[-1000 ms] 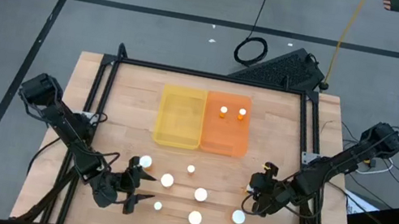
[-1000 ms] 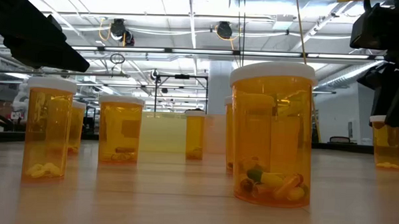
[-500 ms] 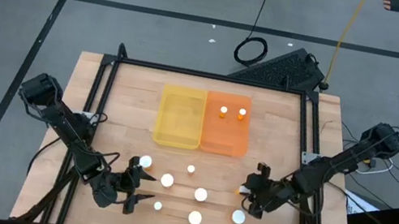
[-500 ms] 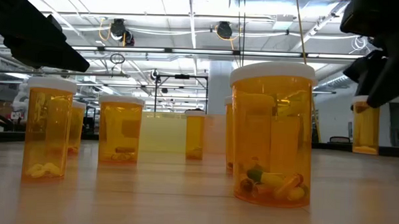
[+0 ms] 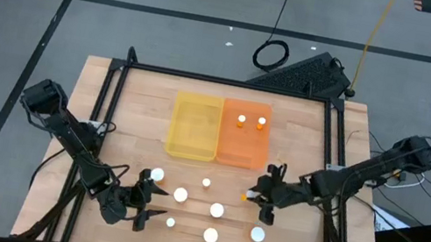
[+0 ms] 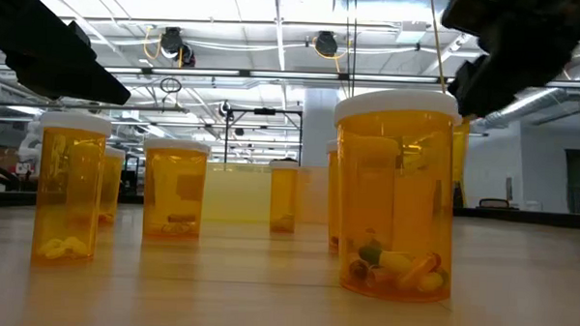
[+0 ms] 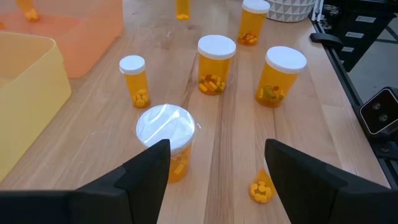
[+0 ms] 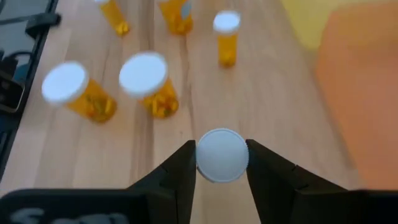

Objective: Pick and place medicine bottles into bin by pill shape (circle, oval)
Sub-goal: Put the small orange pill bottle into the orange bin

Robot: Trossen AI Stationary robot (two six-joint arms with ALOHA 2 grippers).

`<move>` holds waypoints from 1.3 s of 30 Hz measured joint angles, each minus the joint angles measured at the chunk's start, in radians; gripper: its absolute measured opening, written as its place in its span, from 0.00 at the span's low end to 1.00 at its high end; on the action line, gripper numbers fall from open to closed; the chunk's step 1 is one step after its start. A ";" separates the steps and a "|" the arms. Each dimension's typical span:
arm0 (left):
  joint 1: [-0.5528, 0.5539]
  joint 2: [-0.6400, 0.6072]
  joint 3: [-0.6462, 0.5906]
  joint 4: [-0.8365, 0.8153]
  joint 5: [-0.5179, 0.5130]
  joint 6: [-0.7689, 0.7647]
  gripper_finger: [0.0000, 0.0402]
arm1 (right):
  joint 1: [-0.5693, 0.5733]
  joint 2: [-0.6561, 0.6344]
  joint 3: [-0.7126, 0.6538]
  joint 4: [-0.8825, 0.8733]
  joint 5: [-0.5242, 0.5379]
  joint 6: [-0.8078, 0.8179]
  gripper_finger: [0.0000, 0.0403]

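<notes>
Medicine bottles: two in orange bin (image 5: 242,148), seven on table (image 5: 138,107), one in right pincer (image 5: 257,192).

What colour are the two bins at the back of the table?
One bin is yellow, the other bin orange. The high view shows them best.

1. The table (image 5: 139,99) is pale wood with lines of grain, smooth and a bit shiny.
2. The medicine bottles (image 7: 216,65) look like clear orange plastic, shiny, with smooth white caps.
3. The yellow tray (image 5: 195,126) and the orange tray (image 5: 244,144) beside it look like see-through plastic.
4. The right gripper (image 8: 222,180) has dark, dull fingers around a white cap.
5. The frame (image 5: 222,81) around the table is dark.
</notes>
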 joint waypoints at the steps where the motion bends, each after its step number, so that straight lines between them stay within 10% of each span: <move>1: 0.000 0.000 0.000 0.000 0.000 0.000 0.66 | -0.014 0.000 0.014 -0.006 -0.004 -0.023 0.30; 39: 0.000 0.000 0.000 0.000 0.000 -0.006 0.66 | -0.718 0.037 0.052 -0.112 -0.154 -0.379 0.30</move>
